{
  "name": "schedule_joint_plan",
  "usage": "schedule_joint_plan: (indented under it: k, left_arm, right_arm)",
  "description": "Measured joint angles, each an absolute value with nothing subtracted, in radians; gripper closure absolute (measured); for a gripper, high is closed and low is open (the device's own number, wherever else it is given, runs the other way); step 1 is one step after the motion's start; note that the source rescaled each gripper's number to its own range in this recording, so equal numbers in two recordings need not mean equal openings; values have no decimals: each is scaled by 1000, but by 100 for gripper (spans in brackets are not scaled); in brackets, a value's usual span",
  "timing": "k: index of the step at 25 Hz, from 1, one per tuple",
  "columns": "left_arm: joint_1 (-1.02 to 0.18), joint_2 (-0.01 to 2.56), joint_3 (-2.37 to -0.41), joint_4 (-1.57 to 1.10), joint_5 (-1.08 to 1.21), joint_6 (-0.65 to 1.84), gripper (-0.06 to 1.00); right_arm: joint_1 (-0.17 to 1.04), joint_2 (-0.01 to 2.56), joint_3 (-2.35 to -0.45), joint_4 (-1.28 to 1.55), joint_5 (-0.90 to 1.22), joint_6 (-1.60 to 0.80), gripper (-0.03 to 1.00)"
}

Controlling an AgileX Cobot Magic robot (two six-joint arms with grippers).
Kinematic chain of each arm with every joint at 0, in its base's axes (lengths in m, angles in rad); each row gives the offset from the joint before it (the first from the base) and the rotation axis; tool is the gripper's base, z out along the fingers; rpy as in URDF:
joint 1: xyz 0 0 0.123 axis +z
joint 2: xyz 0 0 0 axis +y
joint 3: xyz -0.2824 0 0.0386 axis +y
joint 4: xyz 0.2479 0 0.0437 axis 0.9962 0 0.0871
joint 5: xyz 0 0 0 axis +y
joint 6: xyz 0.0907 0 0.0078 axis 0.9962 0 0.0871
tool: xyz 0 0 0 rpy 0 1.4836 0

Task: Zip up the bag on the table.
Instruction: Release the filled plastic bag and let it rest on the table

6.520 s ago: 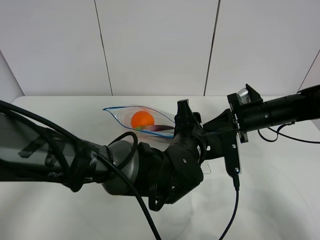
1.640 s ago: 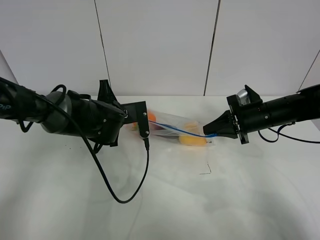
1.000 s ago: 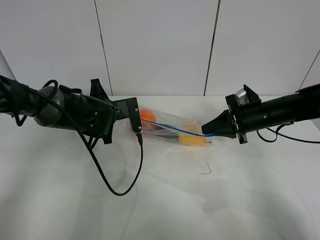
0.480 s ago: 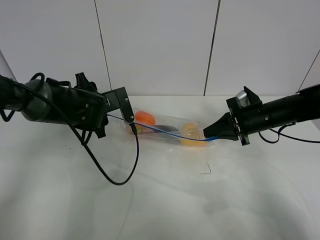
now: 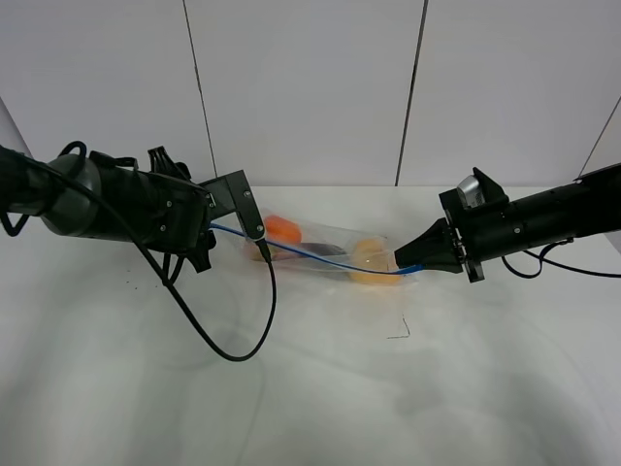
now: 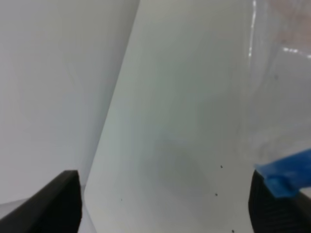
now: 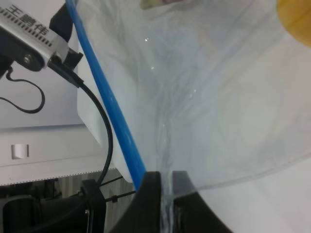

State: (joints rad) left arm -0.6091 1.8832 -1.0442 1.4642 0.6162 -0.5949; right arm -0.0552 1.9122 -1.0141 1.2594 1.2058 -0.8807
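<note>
Clear bag [image 5: 325,243] stretched over white table [image 5: 320,388]

Mid-table barred side to side by clear crinkly plastic zip bag [image 5: 330,254] with blue zipper strip, spanning from left gripper [image 5: 209,238] to right gripper [image 5: 400,262]. Near-left approach crossed by looping black cable [image 5: 233,351]. Lay open: bare near half of white matte table [image 5: 408,408]; narrow band behind bag, closed off by white wall panels [image 5: 301,97].

High view: far, above and in front of the bag [image 5: 325,254], facing the wall [image 5: 301,87]. Left wrist view: close at the bag's end, looking across the table [image 6: 170,145]. Right wrist view: closest, along the bag's blue strip [image 7: 114,111]. All share the bag
</note>
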Motion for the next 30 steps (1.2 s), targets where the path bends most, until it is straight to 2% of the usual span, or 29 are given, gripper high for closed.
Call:
schedule_joint_plan:
  k: [2, 5, 8, 13, 21, 27, 30]
  left_arm:
    - [-609, 1883, -1044, 1463, 611, -593, 13]
    - [-609, 1883, -1044, 1463, 606, -593, 1]
    - [-609, 1883, -1044, 1463, 600, -590, -4]
    - [-609, 1883, -1044, 1431, 599, -557, -5]
    - [-609, 1882, -1044, 1101, 543, -215, -5]
    - [-598, 1841, -1053, 999, 558, -189, -5]
    - [-545, 1796, -1084, 902, 577, -187, -5]
  right_arm:
    - [-55, 1912, -1014, 1259, 1206, -881, 97]
    - [-55, 1912, -1014, 1259, 1206, -882, 97]
    - [-55, 1912, -1014, 1259, 1206, -886, 97]
    - [-55, 1912, -1014, 1259, 1206, -896, 97]
    - [-55, 1912, -1014, 1259, 1206, -902, 97]
    - [-55, 1912, -1014, 1260, 1206, -905, 97]
    - [-55, 1912, -1014, 1260, 1206, -905, 97]
